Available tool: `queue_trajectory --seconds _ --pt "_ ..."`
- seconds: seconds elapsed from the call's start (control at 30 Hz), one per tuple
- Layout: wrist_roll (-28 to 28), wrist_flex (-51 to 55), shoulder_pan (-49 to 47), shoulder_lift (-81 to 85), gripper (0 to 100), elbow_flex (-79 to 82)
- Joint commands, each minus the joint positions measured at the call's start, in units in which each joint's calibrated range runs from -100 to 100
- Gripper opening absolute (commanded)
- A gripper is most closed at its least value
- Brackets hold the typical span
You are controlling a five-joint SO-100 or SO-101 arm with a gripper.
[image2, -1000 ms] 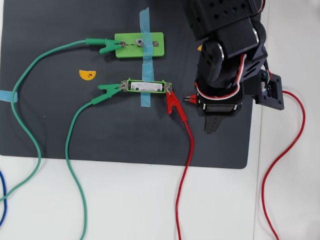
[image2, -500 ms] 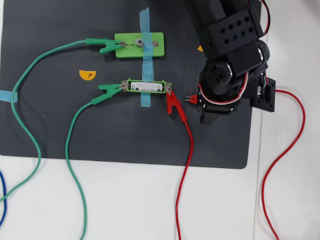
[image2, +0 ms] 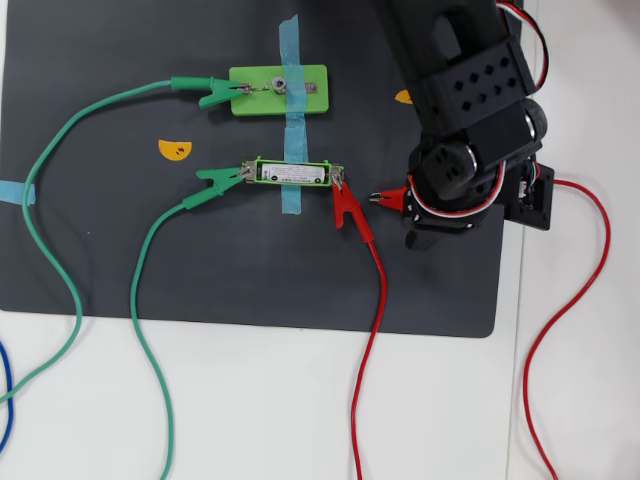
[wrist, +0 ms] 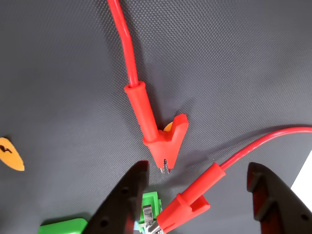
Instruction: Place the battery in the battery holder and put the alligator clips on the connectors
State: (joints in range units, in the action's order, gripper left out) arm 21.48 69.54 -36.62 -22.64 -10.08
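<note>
My fingers (wrist: 195,200) stand wide and empty, straddling a loose red alligator clip (wrist: 187,204) that lies on the dark mat (image2: 100,270), free for a grasp. Battery (image2: 291,173) sits in the battery holder (image2: 292,161), held down by blue tape (image2: 290,203). A green clip (image2: 218,178) bites its left tab, another red clip (image2: 346,208) its right. The light-green block (image2: 310,103) carries one green clip (image2: 212,93); its right connector looks bare.

black mat (image2: 250,280) — blue tape strips (image2: 290,45) | orange half-disc sticker (image2: 174,149) | white table (image2: 300,410)
</note>
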Motion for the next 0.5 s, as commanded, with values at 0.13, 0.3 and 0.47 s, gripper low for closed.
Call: queue_trajectory --seconds 0.13,0.3,0.47 --pt "0.9 0.4 -0.6 -1.1 20 -2.2" --pt "1.1 0.2 -1.0 -3.1 20 -2.2" --pt "2.3 0.3 -0.9 -3.7 20 -2.2"
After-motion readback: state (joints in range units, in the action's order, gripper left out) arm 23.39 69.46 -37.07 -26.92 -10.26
